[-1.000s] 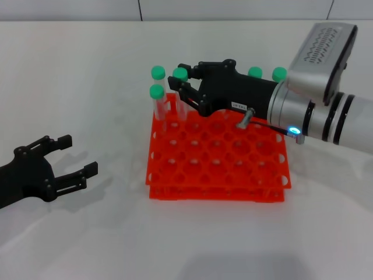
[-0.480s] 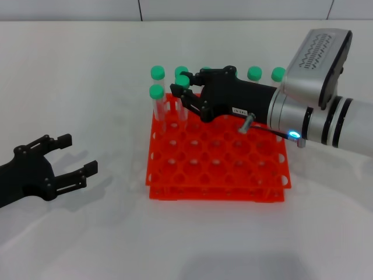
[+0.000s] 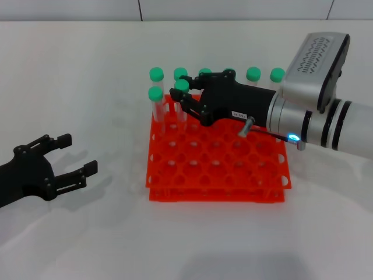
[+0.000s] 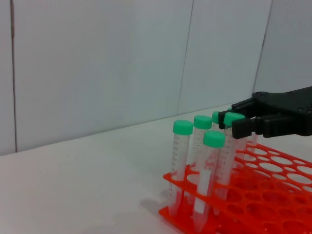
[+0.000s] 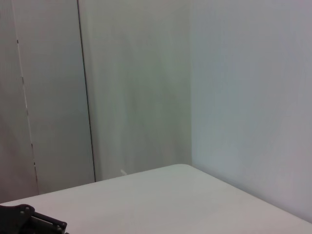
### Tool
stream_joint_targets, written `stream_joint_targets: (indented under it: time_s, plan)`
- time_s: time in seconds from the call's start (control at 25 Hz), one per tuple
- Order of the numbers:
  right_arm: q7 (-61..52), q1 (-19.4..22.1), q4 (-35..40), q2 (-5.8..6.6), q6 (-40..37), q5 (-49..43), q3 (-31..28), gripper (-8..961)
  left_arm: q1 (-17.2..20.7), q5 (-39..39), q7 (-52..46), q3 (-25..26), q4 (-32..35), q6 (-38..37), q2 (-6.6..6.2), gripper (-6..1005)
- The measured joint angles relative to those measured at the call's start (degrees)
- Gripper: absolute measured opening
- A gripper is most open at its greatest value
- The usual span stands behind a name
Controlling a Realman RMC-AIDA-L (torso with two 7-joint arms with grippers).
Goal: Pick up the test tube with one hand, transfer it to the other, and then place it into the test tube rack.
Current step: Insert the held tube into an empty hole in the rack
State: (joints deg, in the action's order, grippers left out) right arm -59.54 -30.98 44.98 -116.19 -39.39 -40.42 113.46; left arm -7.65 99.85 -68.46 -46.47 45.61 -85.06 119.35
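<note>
The orange-red test tube rack (image 3: 217, 170) stands mid-table. My right gripper (image 3: 183, 100), black with a white label, reaches over the rack's back left part. It is shut on a green-capped test tube (image 3: 182, 86), held upright just under the cap, with the lower end down at a second-row hole. In the left wrist view the same gripper (image 4: 235, 119) clasps that test tube (image 4: 233, 118) above the rack (image 4: 273, 195). My left gripper (image 3: 78, 155), unlabelled, hangs open and empty above the table at the lower left.
Several more green-capped tubes stand along the rack's back row (image 3: 253, 74). One more tube (image 3: 155, 93) stands in the second row, just left of the held one. The rest of the rack's holes are open, and bare white table surrounds it.
My right gripper has sunk lower with the tube, bringing its cap below the back-row caps. The left gripper has not moved.
</note>
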Motion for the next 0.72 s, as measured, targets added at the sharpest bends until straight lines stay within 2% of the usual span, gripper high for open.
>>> stream_joint_targets:
  time_s: [0.44,0.72]
  plan:
    - [-0.2,0.5,0.9,0.23,-0.6,0.2,-0.2,453,0.0,0.2,0.0,0.0,0.0,0.0,0.0,863]
    - [-0.9,4.8,6.4,1.86,-5.7,-0.9,-0.8,473,0.1,0.3,0.0,0.1,0.0,-0.2,-0.11,863]
